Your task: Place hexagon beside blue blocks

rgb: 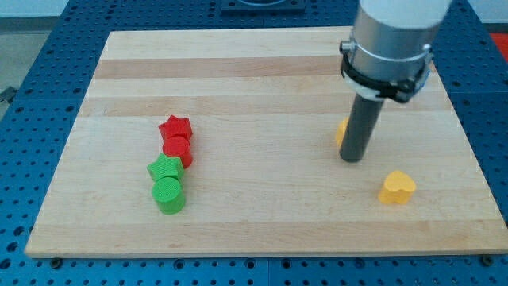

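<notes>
The dark rod's tip (352,158) is seen set down on the wooden counter (262,79), right of centre. No jaws are fitted to the rod, so no spread or pinch can be reported. A yellow block (341,132), its shape not made out because most of it is hidden behind the rod, is pressed against the rod's left side, just above the tip. A yellow heart-shaped block (396,188) is found near the tip, toward the view's bottom right. Well apart to the tip's left, four blocks are lined up touching: a red star (175,127), a red block (178,148), a green star (165,168) and a green cylinder (169,195). No containers are shown.
</notes>
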